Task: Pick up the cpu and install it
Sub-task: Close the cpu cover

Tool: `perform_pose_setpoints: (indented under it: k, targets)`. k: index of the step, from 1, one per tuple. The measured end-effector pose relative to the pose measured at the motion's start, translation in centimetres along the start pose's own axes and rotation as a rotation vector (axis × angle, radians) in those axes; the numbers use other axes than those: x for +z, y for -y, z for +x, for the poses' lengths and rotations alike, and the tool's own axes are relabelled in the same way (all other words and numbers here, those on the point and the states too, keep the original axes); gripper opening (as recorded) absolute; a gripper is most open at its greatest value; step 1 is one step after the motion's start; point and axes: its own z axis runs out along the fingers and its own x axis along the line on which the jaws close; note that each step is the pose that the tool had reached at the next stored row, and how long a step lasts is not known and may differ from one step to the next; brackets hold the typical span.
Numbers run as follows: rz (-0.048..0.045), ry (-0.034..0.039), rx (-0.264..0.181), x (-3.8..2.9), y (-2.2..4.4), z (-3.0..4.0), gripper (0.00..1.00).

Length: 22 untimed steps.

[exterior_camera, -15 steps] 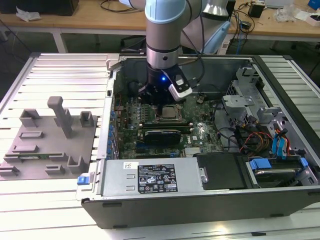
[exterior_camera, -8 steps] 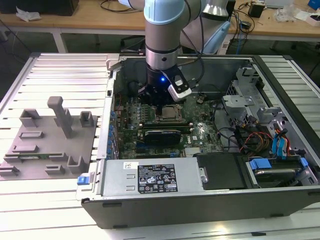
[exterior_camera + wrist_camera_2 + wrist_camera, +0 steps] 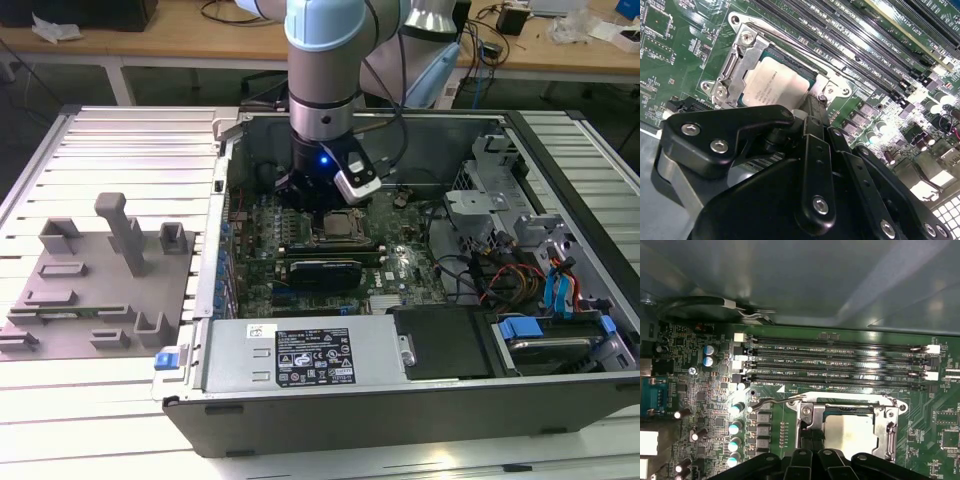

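Hanging over the open computer case (image 3: 350,420) in the upper middle of the exterior view, the single arm (image 3: 322,70) is pointing its one gripper (image 3: 318,208) straight down at the green motherboard (image 3: 400,265). Nothing is showing in its grasp. The jaws are standing closed.

The one cpu (image 3: 774,82) is lying flat in the socket on the board with its silvery top facing up. One metal socket frame (image 3: 735,65) is sitting around it. In both wrist views the gripper is reaching down just beside one edge of the cpu, and whether it is touching that edge cannot be told. In the first wrist view the cpu (image 3: 847,432) is showing inside the frame, and four memory slots (image 3: 840,362) are running side by side just beyond the socket.

At the exterior view's left, one grey fixture plate (image 3: 60,340) with several raised blocks is lying on the slatted table (image 3: 120,140), outside the case and well apart from the gripper. One labelled power supply (image 3: 300,360) is sitting in the lower middle of the frame, inside the case.
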Motion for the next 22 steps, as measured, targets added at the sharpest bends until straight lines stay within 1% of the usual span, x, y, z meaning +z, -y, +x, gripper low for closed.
perform_pose_setpoints:
  k: [7, 11, 15, 19, 21, 22]
  targets:
    - [0.0003, 0.0035, 0.0, 0.12, -0.01, 0.17, 0.11]
    - [0.0001, 0.0037, 0.0, 0.13, -0.01, 0.17, 0.11]
    - [-0.0005, 0.0042, 0.0, -0.03, -0.02, 0.16, 0.11]
    - [0.0, 0.0038, 0.0, -0.39, -0.01, 0.15, 0.11]
    - [0.0002, 0.0038, 0.0, -0.75, -0.01, 0.14, 0.11]
    - [0.0003, 0.0038, 0.0, -1.09, 0.0, 0.13, 0.11]
